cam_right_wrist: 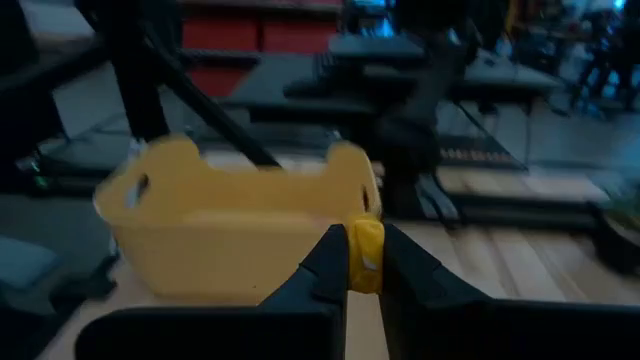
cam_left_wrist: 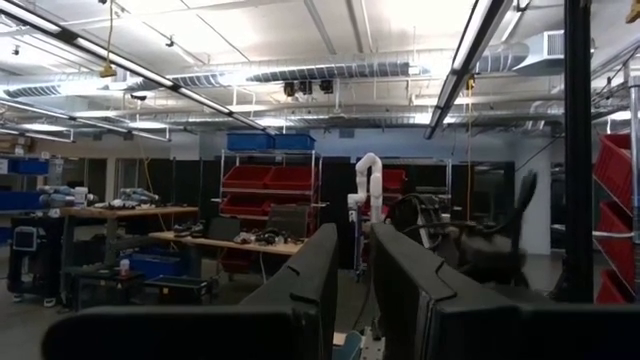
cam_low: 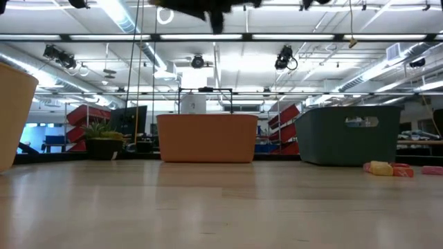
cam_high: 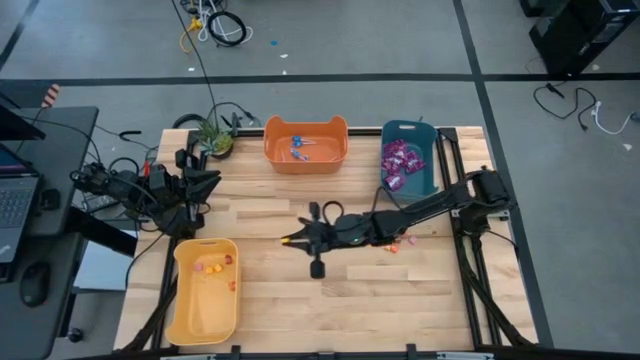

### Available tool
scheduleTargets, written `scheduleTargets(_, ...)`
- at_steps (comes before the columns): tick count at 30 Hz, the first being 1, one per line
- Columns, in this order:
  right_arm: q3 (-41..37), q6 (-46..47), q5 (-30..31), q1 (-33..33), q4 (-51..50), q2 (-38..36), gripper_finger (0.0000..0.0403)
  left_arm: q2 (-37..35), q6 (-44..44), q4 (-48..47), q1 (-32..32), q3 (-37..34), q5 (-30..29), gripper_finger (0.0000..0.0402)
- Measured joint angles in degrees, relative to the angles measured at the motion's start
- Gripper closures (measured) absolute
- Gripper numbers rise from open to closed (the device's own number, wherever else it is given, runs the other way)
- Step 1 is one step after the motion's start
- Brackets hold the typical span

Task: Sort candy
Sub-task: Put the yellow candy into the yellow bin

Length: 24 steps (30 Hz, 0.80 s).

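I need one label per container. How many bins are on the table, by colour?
Orange bin: 1
Yellow bin: 1
Teal bin: 1
Total: 3

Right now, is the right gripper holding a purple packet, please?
No, the right gripper pinches a small yellow candy between its fingers.

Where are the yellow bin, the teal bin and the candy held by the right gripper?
yellow bin (cam_high: 190, 320): high view, bare floor of the bin.
teal bin (cam_high: 404, 127): high view, its far rim.
yellow candy (cam_right_wrist: 366, 255): right wrist view, its visible face between the right gripper (cam_right_wrist: 364, 262) fingers.
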Motion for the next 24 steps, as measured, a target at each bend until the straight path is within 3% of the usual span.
scheduleTargets(11,15.4,-2.1,-7.5,-1.6,0.2,10.8,0.0371,-0.1,0.1,-0.2,0.0,0.0,0.0,0.0335)
scheduleTargets(24,30.6,-1.9,-12.1,-3.4,0.2,23.8,0.0372,-0.1,0.0,-0.4,0.0,0.0,0.0,0.0335)
